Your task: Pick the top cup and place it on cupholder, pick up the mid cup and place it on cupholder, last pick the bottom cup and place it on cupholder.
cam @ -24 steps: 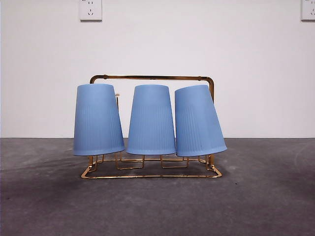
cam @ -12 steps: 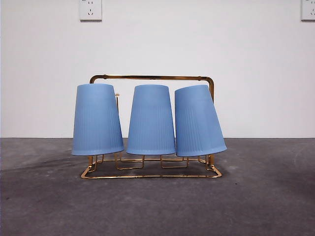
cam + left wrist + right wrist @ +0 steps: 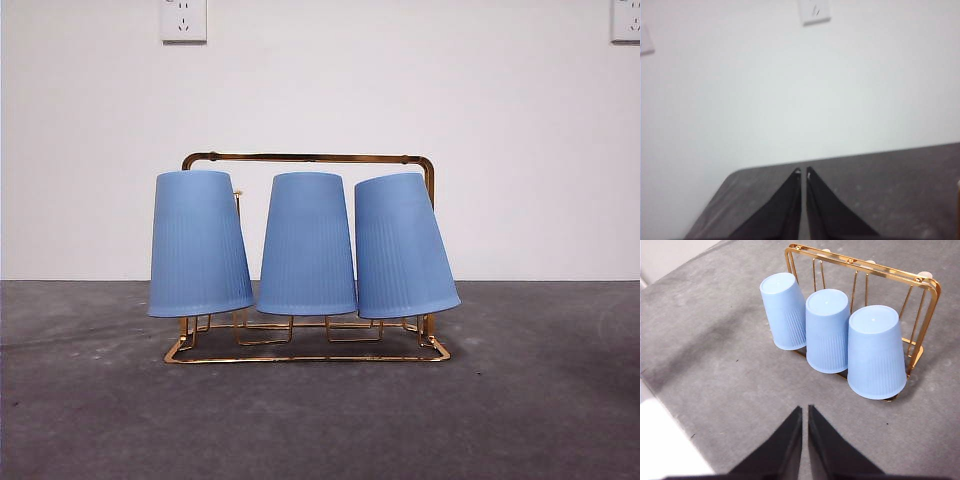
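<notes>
Cupholder stands on the grey table, well in from the near edge in the front view, with bare tabletop on both sides and in front. Long axis of the rack runs across the front view; arched handle bar spans the top, rectangular wire base flat on the table.

Three blue cups sit upside down on the pegs in a row, rims down, closed bottoms up. Left cup and middle cup nearly upright; right cup leans, its top tipped toward the middle cup, the two touching or very nearly so at the rims. Rims hang clear above the base wire.

Right gripper: jaws pressed together, nothing between them. It hangs above the open table, short of the rack and apart from it; the row of cups lies ahead of the fingertips, with the largest-looking cup nearest and slightly to one side. Bare grey surface between tips and cups. A table edge shows off to one side of this gripper.

Left gripper: jaws closed together, empty. It points across a rounded table corner toward the white wall, wall socket high ahead. No cups in its view, just a sliver of the rack at the right edge.

Neither arm appears in the front view
</notes>
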